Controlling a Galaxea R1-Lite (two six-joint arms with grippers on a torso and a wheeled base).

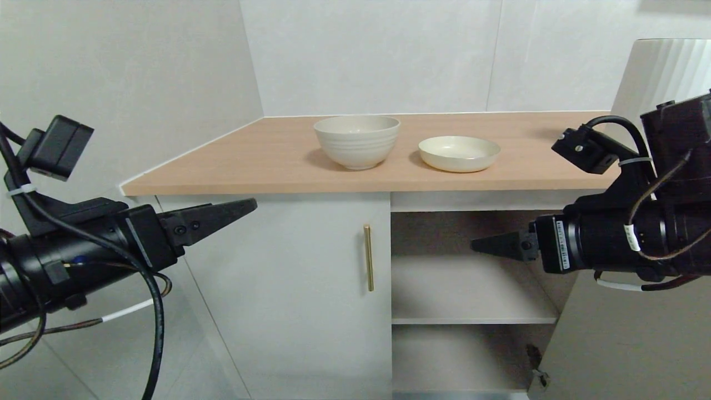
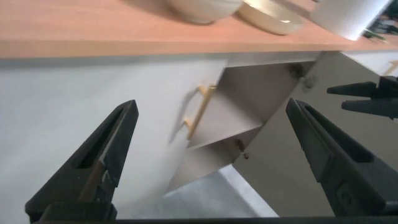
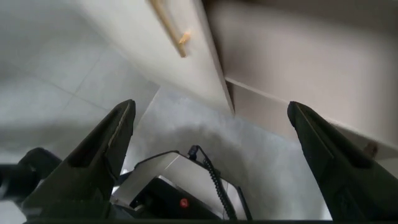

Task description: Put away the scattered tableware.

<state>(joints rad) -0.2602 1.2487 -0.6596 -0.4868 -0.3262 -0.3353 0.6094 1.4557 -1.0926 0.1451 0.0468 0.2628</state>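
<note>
Bowl [image 1: 357,141], shallow dish [image 1: 459,153]: sitting side by side on table [image 1: 266,161]. Left claw [image 2: 211,106], right claw [image 3: 210,104]: both hanging spread, empty, below table edge, well apart from tableware.

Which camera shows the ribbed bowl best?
Head view: the bowl stands whole on the countertop. The left wrist view catches its lower part at the frame edge; the right wrist view faces the cupboard door.
</note>
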